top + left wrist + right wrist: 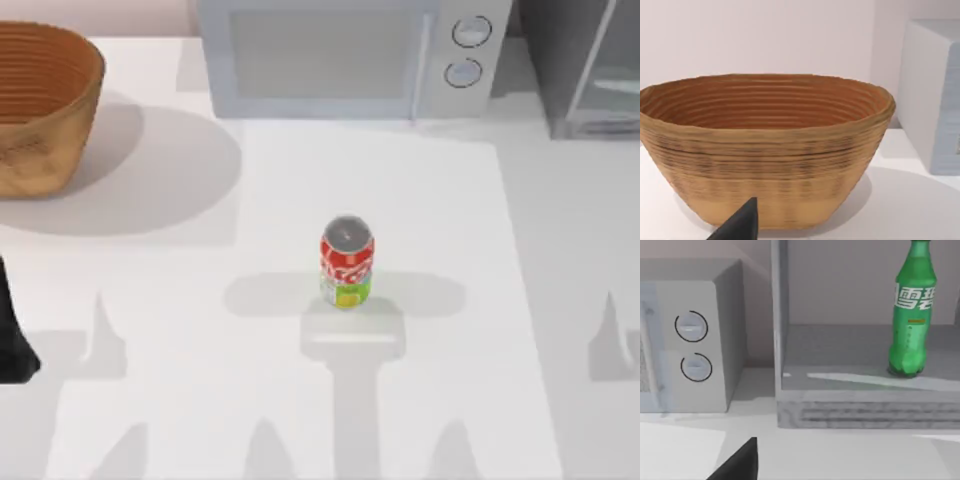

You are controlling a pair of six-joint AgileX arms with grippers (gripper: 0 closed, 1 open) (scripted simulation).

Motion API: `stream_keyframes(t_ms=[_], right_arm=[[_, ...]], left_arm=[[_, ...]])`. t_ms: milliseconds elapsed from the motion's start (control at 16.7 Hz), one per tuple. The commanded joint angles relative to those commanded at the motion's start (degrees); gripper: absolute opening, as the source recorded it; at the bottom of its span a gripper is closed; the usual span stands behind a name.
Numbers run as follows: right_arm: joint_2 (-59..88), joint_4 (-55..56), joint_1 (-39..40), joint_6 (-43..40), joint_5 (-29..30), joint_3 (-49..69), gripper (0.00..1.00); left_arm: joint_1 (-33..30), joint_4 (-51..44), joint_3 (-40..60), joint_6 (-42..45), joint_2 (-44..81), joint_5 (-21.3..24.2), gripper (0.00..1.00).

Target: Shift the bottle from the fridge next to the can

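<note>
Bottle [912, 310] upright inside fridge [865, 400], counter's 1 o'clock corner; can [347, 262] mid-counter, well apart. Gripper spread: cannot tell, either arm. Risk: clipping fridge frame on reach-in, toppling tall slim bottle; knocking can at set-down.

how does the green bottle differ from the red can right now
The bottle is green, slim and tall with a narrowing neck; the can is red, short and stubby with a silver top. The bottle stands inside the fridge; the can stands out on the table. Both are upright.
</note>
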Motion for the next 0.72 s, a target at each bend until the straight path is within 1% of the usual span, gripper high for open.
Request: stream_keyframes(t_ms=[180,360,540,720], right_arm=[[0.6,0.5,-0.1,0.0,0.0,0.4,1.00],[6.0,4.7,-1.3,0.0,-0.7,4.2,1.00],[16.8,12.0,-3.1,0.0,-2.2,10.8,1.00],[33.0,21.1,-5.2,0.0,-4.2,18.8,1.00]], left_arm=[[0.0,0.0,0.0,0.0,0.0,0.0,1.00],[0.0,0.0,0.0,0.0,0.0,0.0,1.00],[0.0,0.0,0.0,0.0,0.0,0.0,1.00],[0.0,0.0,0.0,0.0,0.0,0.0,1.00]])
